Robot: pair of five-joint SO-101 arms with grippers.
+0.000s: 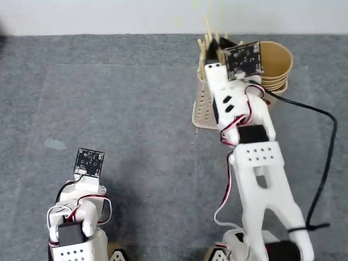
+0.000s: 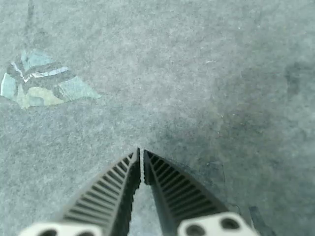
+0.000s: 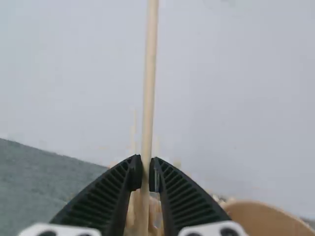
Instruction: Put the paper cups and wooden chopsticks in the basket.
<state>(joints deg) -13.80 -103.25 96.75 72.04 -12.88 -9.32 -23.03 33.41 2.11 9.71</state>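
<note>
The right gripper (image 3: 145,172) clamps a chopstick (image 3: 149,73) upright between its jaws, above the basket (image 1: 203,111); the left gripper (image 2: 141,157) is closed and empty.

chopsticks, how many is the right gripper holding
1: a single chopstick is clamped between the right gripper's shut fingers. More stand behind it beside the paper cups, too blurred to count.

In the high view the right arm (image 1: 242,117) covers most of the basket (image 1: 204,111); one slatted corner is exposed. The wrist camera board (image 1: 243,60) hides part of the stacked paper cups (image 1: 278,68); their count is indeterminate. In the right wrist view the clamped chopstick (image 3: 149,73) exits the top edge. The pale shapes (image 3: 134,130) behind it, possibly further chopsticks, are blurred.
</note>
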